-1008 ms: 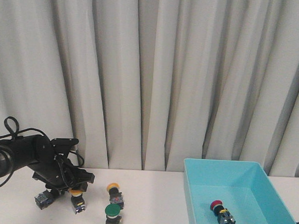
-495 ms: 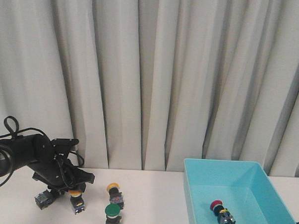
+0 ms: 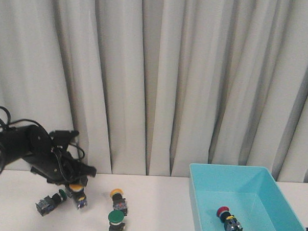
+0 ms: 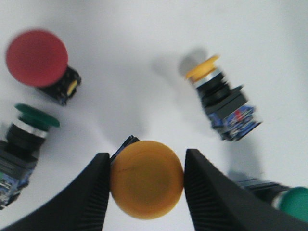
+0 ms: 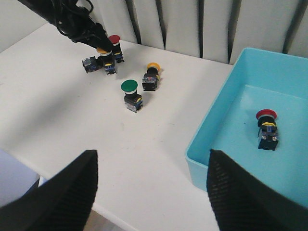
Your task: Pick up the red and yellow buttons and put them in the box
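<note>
From the front cam I can see my left gripper (image 3: 75, 185) over at the left end of the table (image 3: 155, 207), clamped on a yellow button (image 3: 77, 191), and the button looks lifted clear of the surface. The left wrist cam shows it much better: both black fingers (image 4: 91, 187) press against the sides of the round yellow cap, so that's a solid grab.

The wrist cam also picks up a red button (image 4: 41, 62) lying on the table that the front cam hides behind the arm. The right wrist cam catches it too, just behind the left gripper.

A second yellow button (image 3: 118, 199) sits on the table to the right of the gripper, and a green button (image 3: 116, 222) stands nearer to me. Another green one (image 3: 50, 202) lies just beside the gripper.

The box (image 3: 288, 213) is on the right side, well apart from all that, with one red button (image 3: 228, 220) lying inside it.

My right gripper (image 5: 149, 192) hangs high above the table, spread wide with nothing in it.
</note>
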`<action>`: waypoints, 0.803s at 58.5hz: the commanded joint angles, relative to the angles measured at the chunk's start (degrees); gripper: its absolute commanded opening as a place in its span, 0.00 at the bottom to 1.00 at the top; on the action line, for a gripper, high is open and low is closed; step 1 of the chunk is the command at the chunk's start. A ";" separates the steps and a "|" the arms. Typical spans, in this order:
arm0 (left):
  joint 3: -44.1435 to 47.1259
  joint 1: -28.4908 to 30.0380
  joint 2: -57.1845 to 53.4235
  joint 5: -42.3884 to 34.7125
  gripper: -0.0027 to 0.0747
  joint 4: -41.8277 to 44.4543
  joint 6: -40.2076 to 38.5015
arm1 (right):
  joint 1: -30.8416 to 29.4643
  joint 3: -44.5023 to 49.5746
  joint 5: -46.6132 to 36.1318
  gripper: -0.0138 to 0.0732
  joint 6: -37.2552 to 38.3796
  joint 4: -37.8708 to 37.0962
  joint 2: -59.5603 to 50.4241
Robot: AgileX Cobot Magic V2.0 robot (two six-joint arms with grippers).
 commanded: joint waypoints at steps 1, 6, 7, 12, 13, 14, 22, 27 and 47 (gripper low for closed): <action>-1.67 0.08 -7.19 -2.11 0.03 -3.42 -0.55 | -0.32 -1.34 -3.98 0.69 -0.66 2.19 0.02; -1.67 0.52 -9.68 -1.08 0.03 -7.25 -0.14 | -0.32 -1.34 -4.72 0.69 -0.77 2.19 0.02; -1.67 0.60 -10.27 -0.90 0.03 -7.93 0.00 | -0.32 -1.34 -4.88 0.69 -0.77 2.19 0.02; -1.67 1.06 -12.76 0.75 0.03 -13.61 2.72 | -0.32 -1.34 -6.03 0.69 -1.31 2.19 0.02; -1.67 1.12 -13.16 1.13 0.03 -15.39 3.23 | -0.32 -1.34 -6.27 0.69 -1.51 2.19 0.02; -1.67 1.12 -13.74 1.72 0.03 -16.59 4.17 | -0.32 -1.34 -6.69 0.69 -1.89 2.19 0.08; -1.67 1.12 -17.20 6.33 0.03 -28.97 10.32 | -0.32 -2.81 -9.14 0.69 -4.92 2.95 2.56; -1.67 1.12 -19.03 10.68 0.03 -36.57 13.70 | -0.32 -5.81 -9.08 0.69 -7.43 3.15 6.12; -1.67 1.12 -24.28 21.78 0.03 -52.77 19.27 | -0.32 -24.49 0.07 0.69 -28.29 14.96 23.34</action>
